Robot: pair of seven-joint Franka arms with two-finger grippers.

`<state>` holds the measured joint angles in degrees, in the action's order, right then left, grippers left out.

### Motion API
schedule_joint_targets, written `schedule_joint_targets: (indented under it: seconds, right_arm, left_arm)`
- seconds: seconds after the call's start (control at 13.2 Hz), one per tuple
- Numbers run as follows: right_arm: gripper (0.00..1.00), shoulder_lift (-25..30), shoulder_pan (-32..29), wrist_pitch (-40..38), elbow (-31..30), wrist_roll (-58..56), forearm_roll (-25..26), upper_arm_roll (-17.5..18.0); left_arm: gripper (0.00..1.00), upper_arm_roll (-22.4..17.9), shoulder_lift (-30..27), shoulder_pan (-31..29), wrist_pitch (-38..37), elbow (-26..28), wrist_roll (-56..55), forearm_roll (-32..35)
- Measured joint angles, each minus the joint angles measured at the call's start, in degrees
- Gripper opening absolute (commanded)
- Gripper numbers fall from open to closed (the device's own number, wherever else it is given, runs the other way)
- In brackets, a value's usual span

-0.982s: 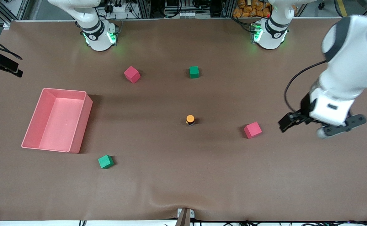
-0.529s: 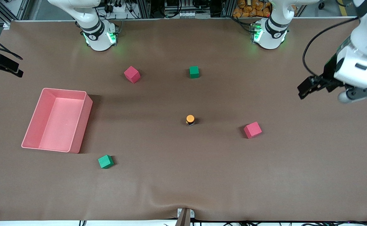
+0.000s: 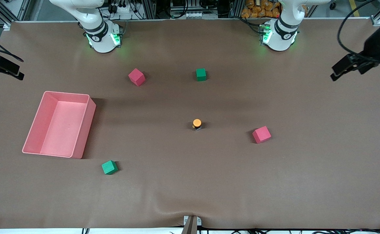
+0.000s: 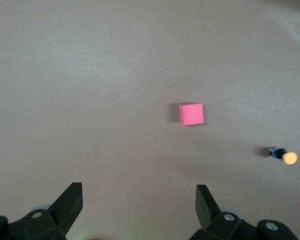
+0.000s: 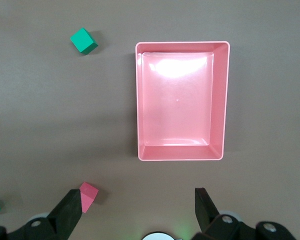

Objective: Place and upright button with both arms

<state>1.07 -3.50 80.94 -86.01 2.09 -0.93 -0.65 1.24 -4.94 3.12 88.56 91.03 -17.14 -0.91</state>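
The button [image 3: 196, 123] is standing upright near the middle of the table [image 3: 190, 195], orange cap up, with nothing touching it. A red cube [image 3: 261, 134] is sitting beside it toward the left arm's end, slightly nearer the front camera. The left gripper [image 3: 346, 66] is hanging in the air over the table's edge at the left arm's end; the front view is showing only its dark side profile, while the left wrist view is showing its fingers [image 4: 70, 202] spread wide and holding nothing, with the same red cube and the button lying well apart from them. The right gripper [image 5: 137, 210] is missing from the front view, yet its wrist view is showing it with jaws wide and nothing between them, high over the pink tray [image 5: 225, 100], which is sitting empty. That view is also catching the green cube [image 5: 83, 41] near the tray.
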Motion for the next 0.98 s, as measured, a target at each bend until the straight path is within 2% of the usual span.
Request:
schedule_joint_targets:
  seconds: [0.3,0.98]
  right_arm:
    - [1.0,0.0,0.0,0.0,0.0,0.0,0.0,0.0]
    - [1.0,0.0,0.0,0.0,0.0,0.0,0.0,0.1]
  left_arm:
    - [1.0,-4.3,0.0,-0.2,-0.1,0.4,9.8,0.7]
    - [1.0,-4.2,0.0,0.0,-0.3,0.5,14.3,0.9]
